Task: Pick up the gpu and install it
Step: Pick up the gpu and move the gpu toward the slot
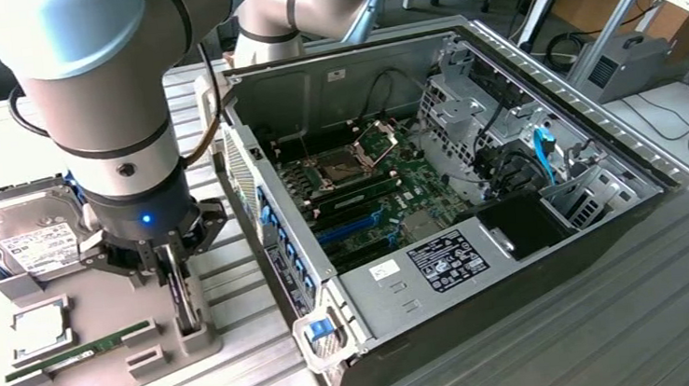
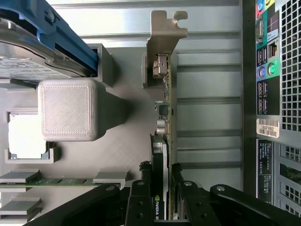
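1. Between the end effector's (image 2: 161, 167) closed fingers, the gpu (image 2: 160, 146) is standing on edge in the grey tray (image 1: 93, 318).
2. Its long axis is running along the tray, silver bracket (image 2: 164, 28) away from the grip.

The tool (image 2: 160, 166) seems to clamp the edge-on gpu (image 2: 164, 113), near a grey block (image 2: 68, 109).

Probably a lab: opened PC case (image 1: 298, 94)

arm (image 1: 111, 92): grey-silver tube, black joint ring | wrist (image 1: 136, 207): blue light | fingers (image 2: 141, 202): black, bolted linkages
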